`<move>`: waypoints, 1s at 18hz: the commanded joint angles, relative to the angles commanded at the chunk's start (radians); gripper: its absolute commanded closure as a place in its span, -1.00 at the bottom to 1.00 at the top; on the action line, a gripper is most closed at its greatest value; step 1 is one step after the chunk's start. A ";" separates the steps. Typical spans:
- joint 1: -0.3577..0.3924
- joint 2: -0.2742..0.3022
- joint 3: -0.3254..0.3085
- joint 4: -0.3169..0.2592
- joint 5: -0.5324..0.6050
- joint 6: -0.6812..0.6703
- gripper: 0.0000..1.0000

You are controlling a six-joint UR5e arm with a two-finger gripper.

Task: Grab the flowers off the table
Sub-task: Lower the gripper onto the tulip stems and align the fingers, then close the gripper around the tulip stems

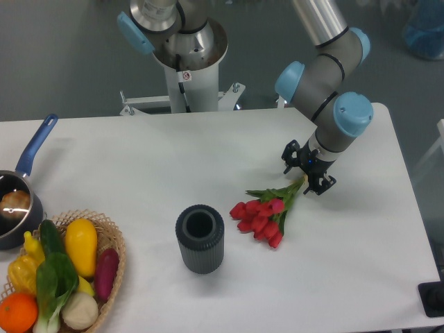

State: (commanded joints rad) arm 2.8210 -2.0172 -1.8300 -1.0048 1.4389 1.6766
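Red tulips, the flowers [262, 214], lie flat on the bench [361, 263]; I've got the gripper [308, 174] jaws straddling the stem end, can't tell if they're pinched yet.

Bright, even light falls from overhead, with no hard glare anywhere on the white table [139, 159]. Shadows are soft and short: a faint one lies just beside the dark ribbed cup [200, 239] at lower centre, another under the flowers [262, 214], and a pale smudge under the gripper [307, 171] at right of centre. The pan [14, 208] at the left edge catches small highlights inside. The frame is fairly sharp, slightly grainy; the grey floor at the top reads dimmer. Straight edges show little bending.
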 joint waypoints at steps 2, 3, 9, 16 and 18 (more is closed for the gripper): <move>0.002 0.006 0.000 0.000 0.009 0.002 -0.49; 0.000 0.006 0.000 -0.002 0.011 0.000 -0.48; 0.000 0.009 0.000 -0.003 0.012 0.000 -0.31; -0.002 0.009 0.000 -0.003 0.011 -0.005 0.12; -0.005 0.009 0.000 -0.003 0.011 -0.008 0.31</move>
State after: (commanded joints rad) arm 2.8164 -2.0080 -1.8300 -1.0078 1.4496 1.6690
